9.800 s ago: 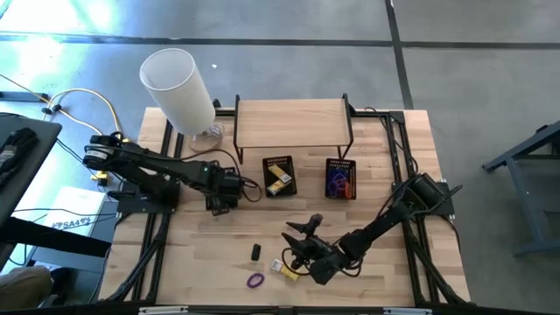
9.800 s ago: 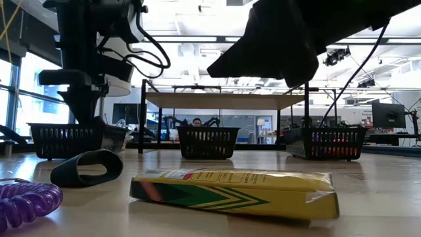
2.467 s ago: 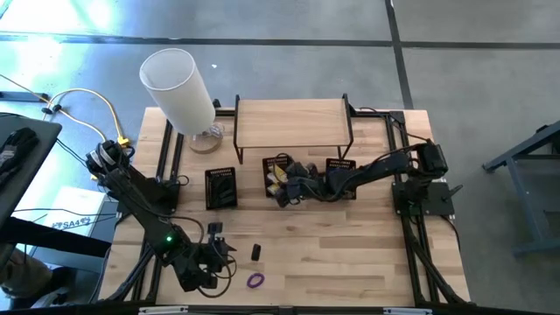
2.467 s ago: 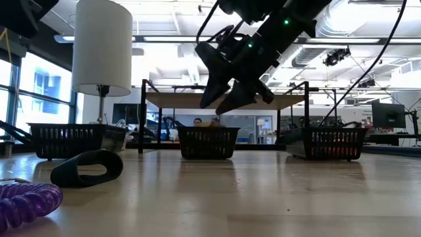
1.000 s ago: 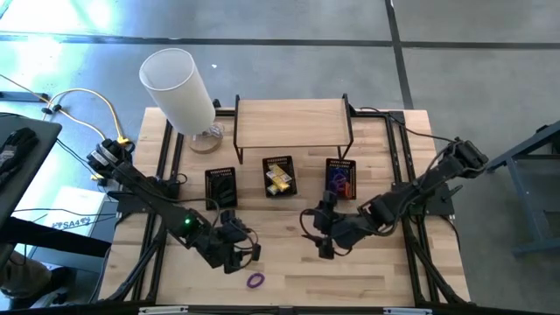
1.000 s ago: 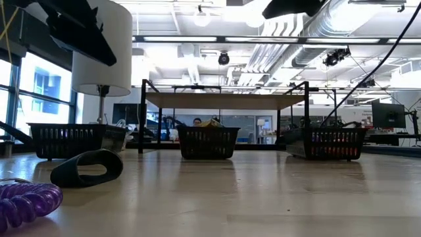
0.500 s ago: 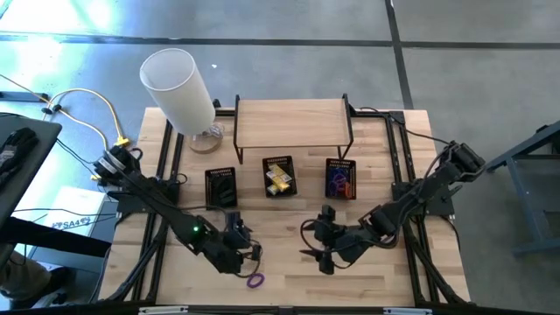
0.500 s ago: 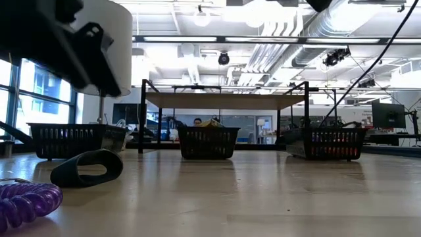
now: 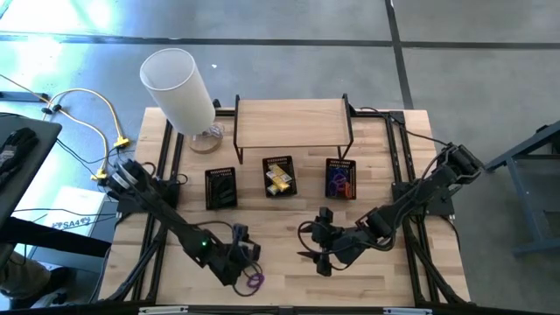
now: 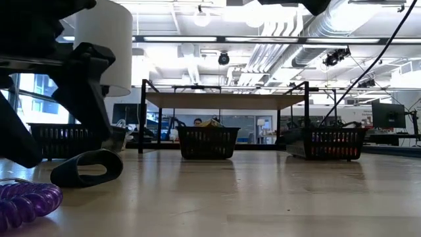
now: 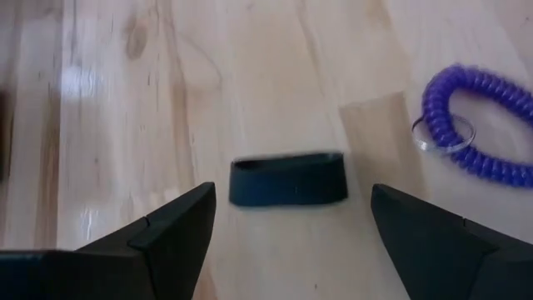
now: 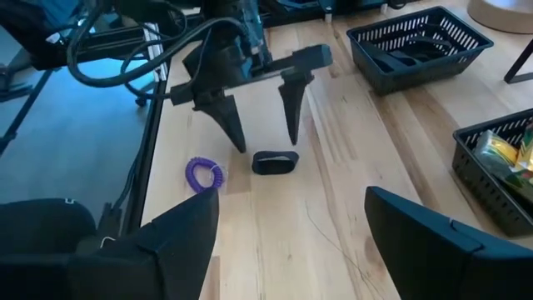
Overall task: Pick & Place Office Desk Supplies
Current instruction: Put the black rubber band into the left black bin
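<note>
Black clip (image 11: 288,179) sits dead centre between your left gripper (image 11: 291,218) fingers, long axis crossing the gap | jaws wide, empty | right gripper (image 12: 291,218) open, farther off

We see a bench (image 11: 275,75) of pale wood, smooth with a light sheen and visible grain. The black clip (image 11: 288,179) looks matt, the purple coil band (image 11: 466,125) glossy plastic, and the baskets (image 12: 416,46) dark plastic mesh.

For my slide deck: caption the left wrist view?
Open left gripper poised over black clip, purple coil beside it.
</note>
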Available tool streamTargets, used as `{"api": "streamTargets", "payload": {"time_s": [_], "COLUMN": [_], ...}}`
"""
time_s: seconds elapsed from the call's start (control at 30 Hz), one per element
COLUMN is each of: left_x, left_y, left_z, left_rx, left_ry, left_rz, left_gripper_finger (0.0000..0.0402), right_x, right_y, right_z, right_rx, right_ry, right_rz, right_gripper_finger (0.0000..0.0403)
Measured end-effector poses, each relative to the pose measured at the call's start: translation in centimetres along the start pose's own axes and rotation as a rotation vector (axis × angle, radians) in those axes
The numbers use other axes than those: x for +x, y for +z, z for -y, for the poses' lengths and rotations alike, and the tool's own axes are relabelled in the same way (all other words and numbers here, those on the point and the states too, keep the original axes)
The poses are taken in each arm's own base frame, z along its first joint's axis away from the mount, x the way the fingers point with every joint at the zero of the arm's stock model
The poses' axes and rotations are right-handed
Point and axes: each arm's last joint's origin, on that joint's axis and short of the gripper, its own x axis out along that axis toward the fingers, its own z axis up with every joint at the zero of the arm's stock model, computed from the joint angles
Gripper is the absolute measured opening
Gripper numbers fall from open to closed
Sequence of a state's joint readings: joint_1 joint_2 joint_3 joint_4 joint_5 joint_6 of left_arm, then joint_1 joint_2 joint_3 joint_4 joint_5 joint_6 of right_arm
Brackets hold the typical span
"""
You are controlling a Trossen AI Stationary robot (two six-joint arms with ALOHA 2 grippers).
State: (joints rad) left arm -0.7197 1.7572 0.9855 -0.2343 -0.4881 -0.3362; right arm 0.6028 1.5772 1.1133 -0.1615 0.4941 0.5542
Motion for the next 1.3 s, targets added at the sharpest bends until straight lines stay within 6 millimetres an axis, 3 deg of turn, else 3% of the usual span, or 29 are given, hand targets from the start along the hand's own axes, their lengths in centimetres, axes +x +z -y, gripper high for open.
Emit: {"api": "streamTargets", "payload": {"time_s": [1.07,1.17,1.3], "left_x": [2.4,2.4,2.4], "left_y": [-0.1,-0.1,-0.1], "left_z": [-0.4,-0.4,-0.4], "left_rx": [-0.034,-0.034,-0.035], "left_ry": [-0.037,-0.037,-0.046], "left_rz": [-0.02,-0.021,-0.022], "left_gripper_finger": [0.0311,0.0295,0.0246], "right_x": [-0.1,-0.1,-0.1], "right_y": [0.0,0.0,0.0], "right_z": [-0.2,-0.2,-0.2], "right_rx": [0.003,0.003,0.003], "right_ry": [0.011,0.011,0.011], "right_rz": [0.01,0.011,0.011], "right_gripper_finger": [0.029,0.029,0.029]}}
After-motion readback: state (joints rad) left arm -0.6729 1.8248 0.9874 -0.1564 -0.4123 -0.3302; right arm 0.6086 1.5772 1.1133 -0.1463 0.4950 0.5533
